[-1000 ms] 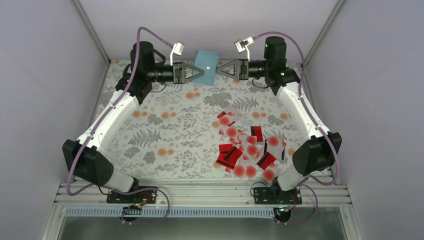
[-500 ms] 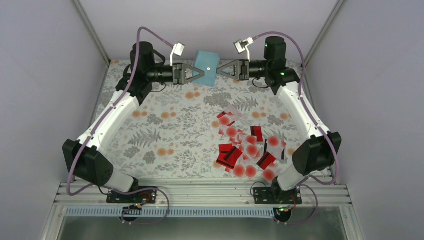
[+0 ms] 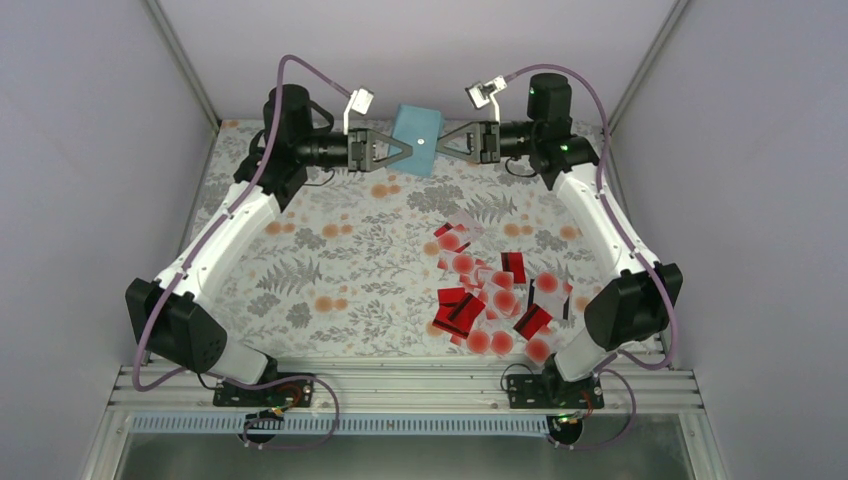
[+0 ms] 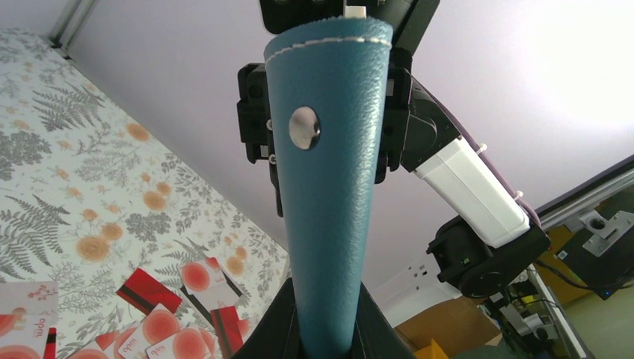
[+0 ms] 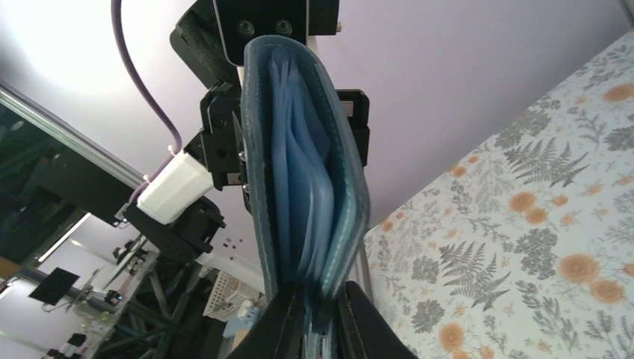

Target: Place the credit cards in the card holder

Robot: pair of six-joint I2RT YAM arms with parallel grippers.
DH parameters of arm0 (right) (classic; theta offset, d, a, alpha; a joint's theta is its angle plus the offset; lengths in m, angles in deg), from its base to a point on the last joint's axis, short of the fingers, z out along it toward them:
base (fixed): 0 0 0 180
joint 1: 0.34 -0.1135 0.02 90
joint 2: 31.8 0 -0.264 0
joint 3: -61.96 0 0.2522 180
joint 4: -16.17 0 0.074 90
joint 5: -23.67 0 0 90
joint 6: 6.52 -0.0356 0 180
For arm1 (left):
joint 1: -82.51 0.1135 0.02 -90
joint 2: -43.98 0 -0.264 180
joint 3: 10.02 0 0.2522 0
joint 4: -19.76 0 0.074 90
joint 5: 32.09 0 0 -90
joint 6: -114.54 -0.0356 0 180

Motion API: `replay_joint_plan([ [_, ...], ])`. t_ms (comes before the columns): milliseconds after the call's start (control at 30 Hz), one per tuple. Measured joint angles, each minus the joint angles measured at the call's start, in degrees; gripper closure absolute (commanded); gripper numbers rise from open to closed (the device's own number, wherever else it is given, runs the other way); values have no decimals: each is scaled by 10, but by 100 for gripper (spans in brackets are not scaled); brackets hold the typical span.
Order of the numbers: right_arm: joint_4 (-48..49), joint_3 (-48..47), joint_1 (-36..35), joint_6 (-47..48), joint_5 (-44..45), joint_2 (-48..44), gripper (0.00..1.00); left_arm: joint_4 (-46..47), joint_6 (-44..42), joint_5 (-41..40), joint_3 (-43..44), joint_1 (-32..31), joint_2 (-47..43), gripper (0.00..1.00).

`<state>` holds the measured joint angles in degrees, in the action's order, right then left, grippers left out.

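The teal-blue card holder (image 3: pixel 418 140) hangs in the air over the table's back edge, pinched from both sides. My left gripper (image 3: pixel 405 150) is shut on its left edge; in the left wrist view the snap side of the card holder (image 4: pixel 333 187) rises from that gripper (image 4: pixel 329 333). My right gripper (image 3: pixel 442 143) is shut on the opposite edge. The right wrist view shows the card holder (image 5: pixel 299 164) slightly spread, with light blue pockets above that gripper (image 5: pixel 320 321). The credit cards (image 3: pixel 490 295), red and pale with red dots, lie heaped at the right front, some of these credit cards (image 4: pixel 168 333) visible in the left wrist view.
A floral tablecloth (image 3: pixel 340 260) covers the table. Pale enclosure walls (image 3: pixel 90 150) close in the left, right and back. An aluminium rail (image 3: pixel 400 385) with both arm bases runs along the near edge.
My right gripper's jaws have closed onto the card holder's right edge. The holder has flattened and tilted a little. The left gripper keeps its hold.
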<state>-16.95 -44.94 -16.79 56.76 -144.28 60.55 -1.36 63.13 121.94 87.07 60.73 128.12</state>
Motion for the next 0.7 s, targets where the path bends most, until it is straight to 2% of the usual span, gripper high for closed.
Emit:
replay_joint_plan([
  [67, 0, 0, -2, 4, -7, 0, 96, 0, 0, 3, 0, -2, 0, 97],
  [167, -6, 0, -3, 13, -14, 0, 96, 0, -2, 11, 0, -2, 0, 97],
  [267, -10, 0, -3, 18, -15, 0, 96, -1, -6, 14, -2, -2, -1, 91],
  [300, -11, 0, -4, 20, -15, 0, 96, -2, -7, 14, -3, -2, -1, 85],
  [400, -12, 5, -5, 24, -14, 0, 96, -5, -16, 12, -9, -2, -5, 59],
  [500, -15, 18, -17, 27, -9, -1, 96, -17, -31, 5, -15, -9, -6, 28],
  [567, -22, 31, -24, 28, 0, -1, 96, -35, -45, -5, -22, -13, -7, 14],
  [633, -28, 45, -26, 28, 13, -1, 96, -57, -62, -20, -28, -13, -10, 2],
  [700, -30, 63, -26, 26, 28, -1, 96, -84, -84, -42, -31, -10, -14, 0],
])
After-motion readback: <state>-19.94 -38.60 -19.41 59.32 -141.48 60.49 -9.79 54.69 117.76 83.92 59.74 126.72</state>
